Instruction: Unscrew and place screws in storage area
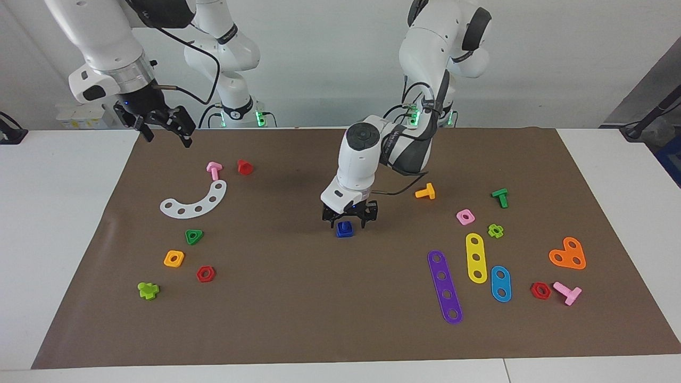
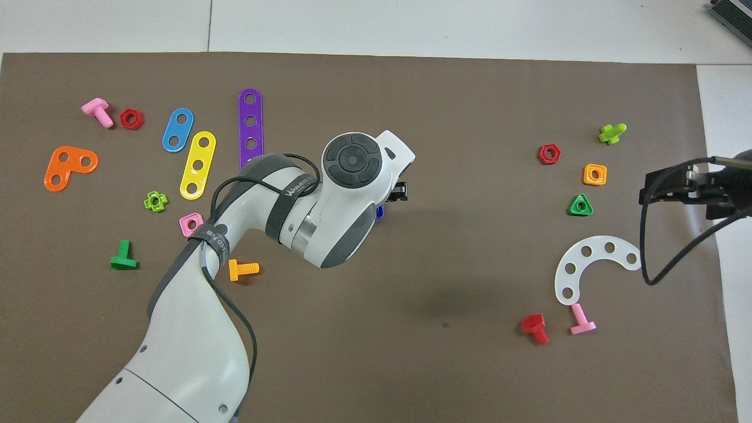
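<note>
The dark-blue screw (image 1: 345,227) stands upright in a blue square nut at the middle of the brown mat. My left gripper (image 1: 348,218) is low over it, open, with one finger on each side and not touching that I can see. In the overhead view the left wrist covers the screw except for a blue sliver (image 2: 380,212). The storage area (image 1: 175,276) is bare mat among loose nuts toward the right arm's end. My right gripper (image 1: 169,139) waits open, raised over the mat's edge.
A green triangle nut (image 1: 194,236), orange square nut (image 1: 174,258), red hexagon nut (image 1: 205,274) and lime bolt (image 1: 148,290) ring the storage patch. A white curved strip (image 1: 195,201) lies nearer the robots. Coloured strips and bolts lie toward the left arm's end.
</note>
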`<state>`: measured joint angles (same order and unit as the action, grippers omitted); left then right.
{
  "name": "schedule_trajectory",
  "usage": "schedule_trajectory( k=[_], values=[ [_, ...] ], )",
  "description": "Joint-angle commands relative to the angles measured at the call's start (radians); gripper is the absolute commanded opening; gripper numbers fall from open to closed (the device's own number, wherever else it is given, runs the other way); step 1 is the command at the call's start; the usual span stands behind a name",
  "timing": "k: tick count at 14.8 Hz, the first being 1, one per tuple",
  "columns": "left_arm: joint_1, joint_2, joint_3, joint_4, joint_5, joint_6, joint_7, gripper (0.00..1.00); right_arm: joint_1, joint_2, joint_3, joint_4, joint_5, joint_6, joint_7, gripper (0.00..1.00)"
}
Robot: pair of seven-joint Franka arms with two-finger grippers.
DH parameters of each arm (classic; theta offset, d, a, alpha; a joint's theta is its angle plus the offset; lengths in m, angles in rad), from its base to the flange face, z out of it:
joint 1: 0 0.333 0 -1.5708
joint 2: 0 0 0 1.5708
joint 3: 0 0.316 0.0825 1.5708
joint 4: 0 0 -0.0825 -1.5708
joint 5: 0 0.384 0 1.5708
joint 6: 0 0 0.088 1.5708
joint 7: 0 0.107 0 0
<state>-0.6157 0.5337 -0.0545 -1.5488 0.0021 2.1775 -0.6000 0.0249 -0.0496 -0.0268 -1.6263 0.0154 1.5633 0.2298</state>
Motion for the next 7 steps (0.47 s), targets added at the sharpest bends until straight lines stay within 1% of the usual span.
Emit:
schedule_trajectory(
  k=[1, 3, 5, 7],
  values=[
    [-0.024, 0.008, 0.018, -0.016, 0.024, 0.030, -0.009, 0.92, -0.005, -0.007, 0.005, -0.004, 0.012, -0.008, -0.003, 1.00],
    [-0.032, 0.031, 0.019, -0.010, 0.027, 0.031, -0.011, 0.91, -0.005, -0.007, 0.005, -0.004, 0.012, -0.008, -0.003, 1.00],
    [-0.036, 0.049, 0.018, -0.010, 0.056, 0.035, -0.011, 0.91, -0.005, -0.007, 0.005, -0.004, 0.012, -0.008, -0.003, 1.00],
    [-0.036, 0.049, 0.018, -0.005, 0.056, 0.028, -0.011, 0.91, -0.005, -0.007, 0.005, -0.004, 0.012, -0.008, -0.003, 1.00]
  ],
)
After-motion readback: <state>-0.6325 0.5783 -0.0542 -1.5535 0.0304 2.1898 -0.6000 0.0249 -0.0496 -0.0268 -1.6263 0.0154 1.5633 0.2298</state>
